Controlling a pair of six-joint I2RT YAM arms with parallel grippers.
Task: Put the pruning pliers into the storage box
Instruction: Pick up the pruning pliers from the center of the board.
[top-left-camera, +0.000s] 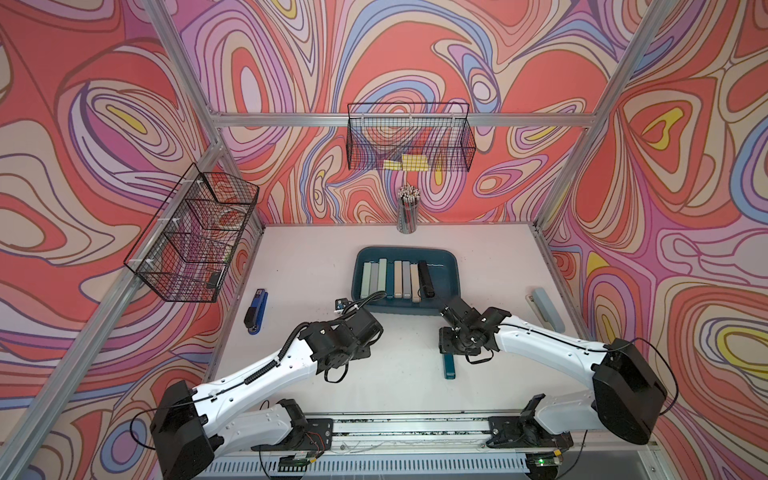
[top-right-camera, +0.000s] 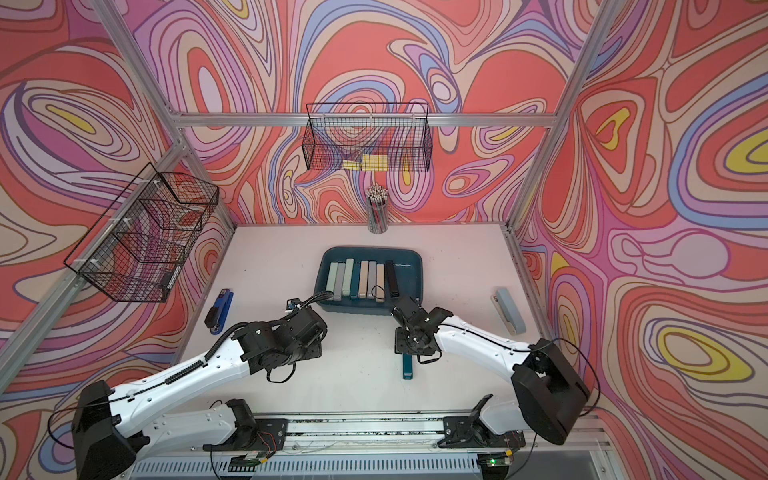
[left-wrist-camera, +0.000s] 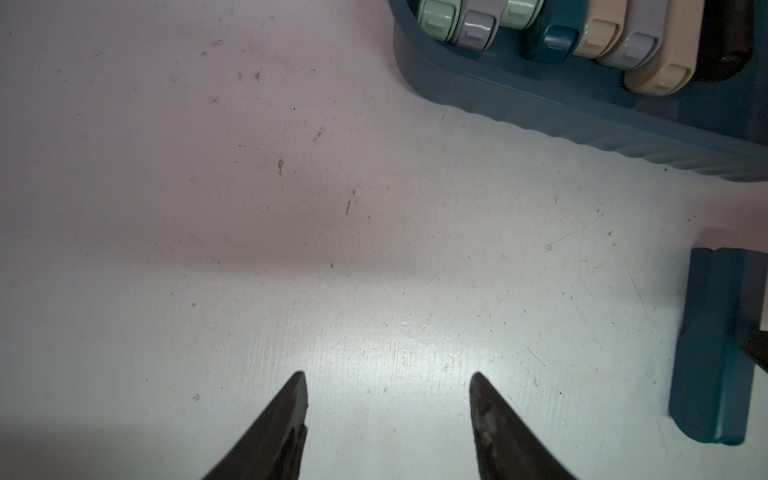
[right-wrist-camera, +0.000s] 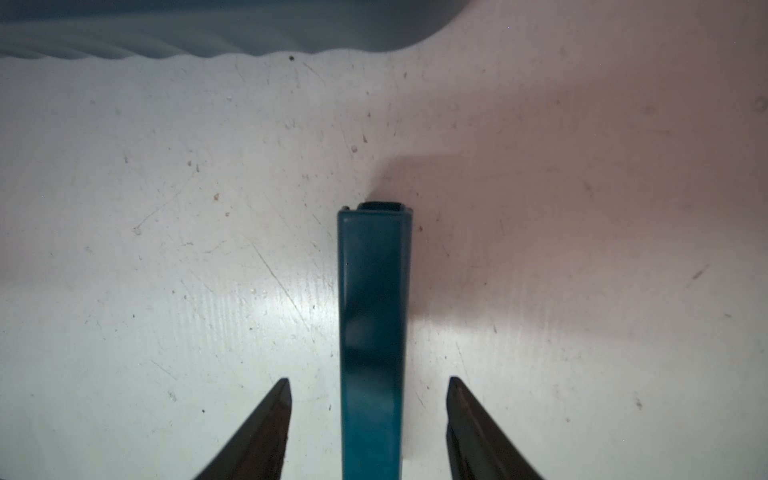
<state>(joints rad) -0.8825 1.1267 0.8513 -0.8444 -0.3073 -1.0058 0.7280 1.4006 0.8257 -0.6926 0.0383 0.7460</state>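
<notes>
In both top views eight pruning pliers (top-left-camera: 398, 278) lay in the one storage box (top-left-camera: 446, 272), with a ninth, the teal case (top-left-camera: 449, 368), at its five o'clock. The left wrist view showed the left gripper (left-wrist-camera: 388, 374) parted and empty; the right wrist view showed the right gripper (right-wrist-camera: 369, 380) spread astride the teal case, clear of it

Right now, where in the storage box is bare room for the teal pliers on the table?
Bare floor between the black case and the storage box's right wall, plus a strip along its far wall. Crowded: eight cases side by side from the left wall.
</notes>
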